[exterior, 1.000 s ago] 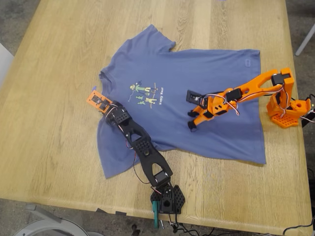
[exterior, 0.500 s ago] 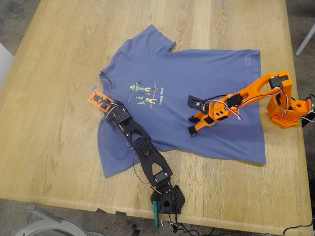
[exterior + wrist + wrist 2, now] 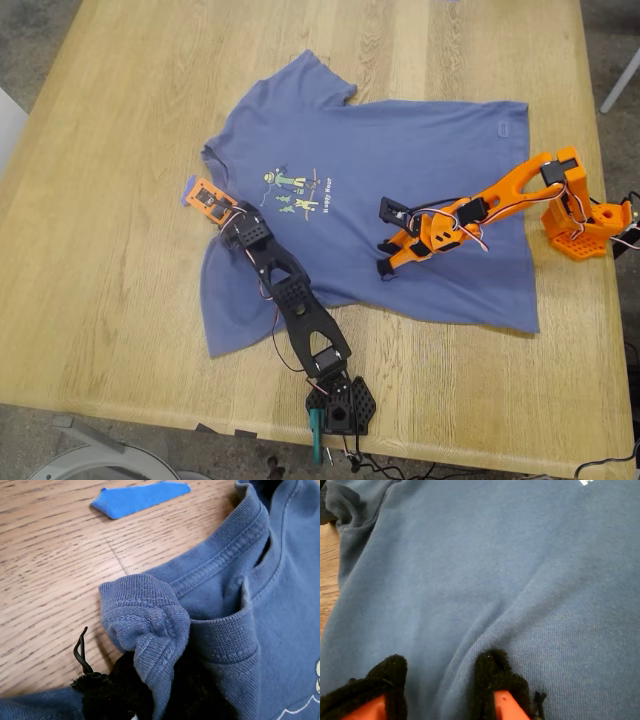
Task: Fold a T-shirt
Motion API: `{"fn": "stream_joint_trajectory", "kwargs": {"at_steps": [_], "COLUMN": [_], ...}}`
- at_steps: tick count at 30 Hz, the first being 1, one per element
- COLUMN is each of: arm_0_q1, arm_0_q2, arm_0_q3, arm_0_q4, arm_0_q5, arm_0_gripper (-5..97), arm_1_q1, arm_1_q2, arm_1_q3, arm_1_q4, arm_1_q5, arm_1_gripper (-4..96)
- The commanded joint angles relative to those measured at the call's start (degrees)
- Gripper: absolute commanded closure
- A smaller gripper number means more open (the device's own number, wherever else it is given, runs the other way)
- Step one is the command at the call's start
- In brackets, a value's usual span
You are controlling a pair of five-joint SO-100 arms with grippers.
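**A:** Status, near side first?

**B:** Black arm base sits at the near table edge [image 3: 120, 415]. My first gripper [image 3: 208, 200] reaches up over the T-shirt [image 3: 400, 150] to the neck. Its pads are pinching a bunched fold of the collar rib [image 3: 145, 625], closed on cloth. A blue scrap [image 3: 140, 496] lies on bare wood just past the collar, not touching it.

**A:** Other arm?

**B:** My second gripper [image 3: 385, 255] is down on the mid-body of the shirt, jaws spread, both black pads [image 3: 492, 672] pressed on the fabric with a low ridge of cloth rising between them. Nothing held.

**A:** Any text?

**B:** Chest print [image 3: 292, 190]: green-yellow figures, a small white line beside them, too small to read. Small outlined label [image 3: 501, 126] near the hem at the exterior view's right, unreadable.

**A:** Edges, room?

**B:** Shirt lies flat mid-table, neck toward the exterior view's left, hem toward its right. Wide open wood on the left and far side. Hem ends near the orange base [image 3: 580, 225]; little room there.

**A:** Change from a second ago?

**B:** Second gripper has dropped lower and slid slightly toward the near edge. First gripper shifted a touch up at the collar. Shirt outline about the same.
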Motion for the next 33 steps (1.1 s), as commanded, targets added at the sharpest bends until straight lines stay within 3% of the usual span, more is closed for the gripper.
{"fn": "stream_joint_trajectory", "kwargs": {"at_steps": [1,8,19,25,33], "arm_0_q1": [4.13,4.39,5.54,6.42,6.59], "arm_0_q2": [4.92,7.82,20.65,28.04,32.43], "arm_0_q3": [-0.35,0.35,13.36,21.01,24.7], "arm_0_q4": [2.02,3.34,3.43,2.55,2.02], "arm_0_q5": [-0.53,-0.44,-0.26,-0.18,-0.18], "arm_0_gripper": [92,92,92,92,92], "arm_1_q1": [-3.25,-4.75,-4.66,-4.48,-3.87], "arm_1_q2": [-2.81,-8.61,-6.59,-4.39,-2.46], "arm_1_q3": [-3.78,-9.67,-4.22,-1.93,-3.16], "arm_1_q4": [0.0,2.37,10.2,17.93,30.15], "arm_1_q5": [0.62,1.23,0.0,-2.02,-1.49], "arm_1_gripper": [69.8,72.1,77.4,78.5,81.5]}}
